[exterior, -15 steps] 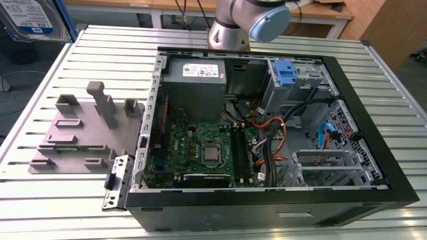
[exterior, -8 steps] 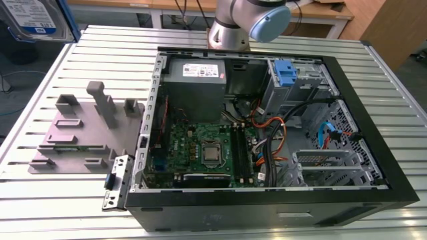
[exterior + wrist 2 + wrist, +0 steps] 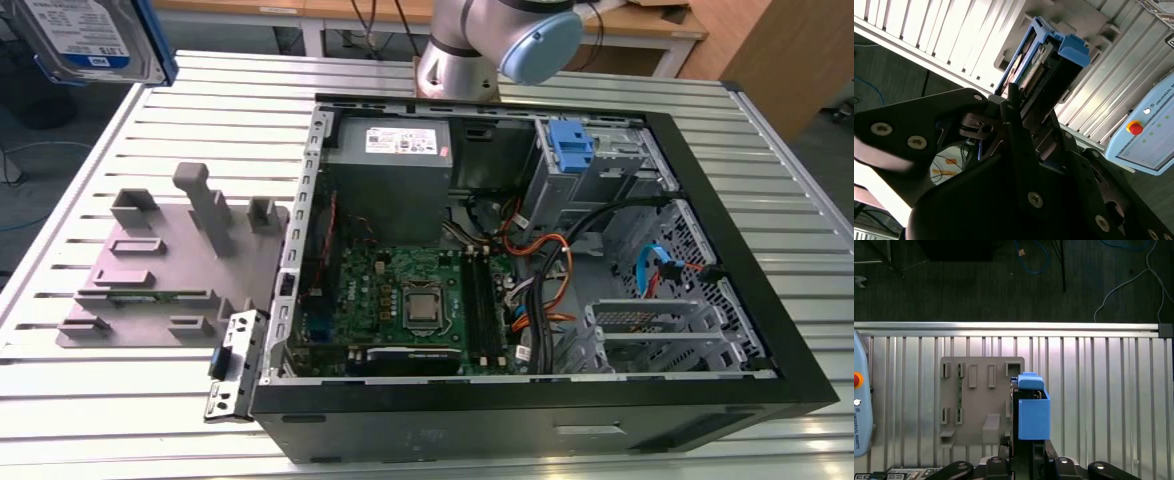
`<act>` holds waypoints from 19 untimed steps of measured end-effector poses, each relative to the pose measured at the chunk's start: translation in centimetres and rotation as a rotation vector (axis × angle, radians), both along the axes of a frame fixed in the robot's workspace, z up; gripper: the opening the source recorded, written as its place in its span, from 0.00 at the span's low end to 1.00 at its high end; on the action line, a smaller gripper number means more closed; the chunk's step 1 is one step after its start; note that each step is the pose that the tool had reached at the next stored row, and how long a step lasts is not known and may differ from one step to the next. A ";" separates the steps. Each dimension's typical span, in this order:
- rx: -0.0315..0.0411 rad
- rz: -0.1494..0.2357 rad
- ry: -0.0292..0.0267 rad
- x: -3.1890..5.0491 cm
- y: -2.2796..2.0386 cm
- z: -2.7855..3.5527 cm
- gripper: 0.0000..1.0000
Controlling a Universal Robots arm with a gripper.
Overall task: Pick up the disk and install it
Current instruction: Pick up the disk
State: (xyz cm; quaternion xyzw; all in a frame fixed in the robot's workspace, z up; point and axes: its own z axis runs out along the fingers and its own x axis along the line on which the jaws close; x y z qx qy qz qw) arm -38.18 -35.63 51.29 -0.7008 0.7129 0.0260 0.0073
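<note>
Gripper: my gripper (image 3: 1026, 452) is clamped on the disk (image 3: 1031, 412), its fingers (image 3: 1014, 107) pressing on the two flat faces.
Disk position: in the exterior view the disk (image 3: 96, 40) hangs in the air at the far corner on the exterior view's left, well apart from the computer case (image 3: 747, 180).
Edges: in the first wrist view the table (image 3: 1104, 390) ends at a straight metal rail, with dark floor and loose cables beyond it.
Open room: bare slats lie on the side of the disk away from the grey fixture plate (image 3: 981, 400); the plate's edge is just beside the disk.
Case: it lies open side up, with a blue bracket (image 3: 571, 148) in the far bay on the exterior view's right.
Labels: the disk carries a white-and-blue label and the power supply (image 3: 387, 185) a white sticker; I cannot read the print on either.
Pendant: the teach pendant (image 3: 1149, 135) shows a red button.
</note>
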 end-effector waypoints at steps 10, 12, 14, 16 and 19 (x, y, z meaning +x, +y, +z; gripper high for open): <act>-0.0001 0.000 0.0000 0.12 0.00 0.00 0.35; 0.0000 0.000 -0.0001 0.32 0.00 0.00 0.35; 0.0000 0.000 -0.0001 0.31 0.00 -0.01 0.35; 0.0000 0.000 -0.0001 0.43 0.00 -0.01 0.35; 0.0000 0.000 -0.0001 0.43 0.00 0.04 0.35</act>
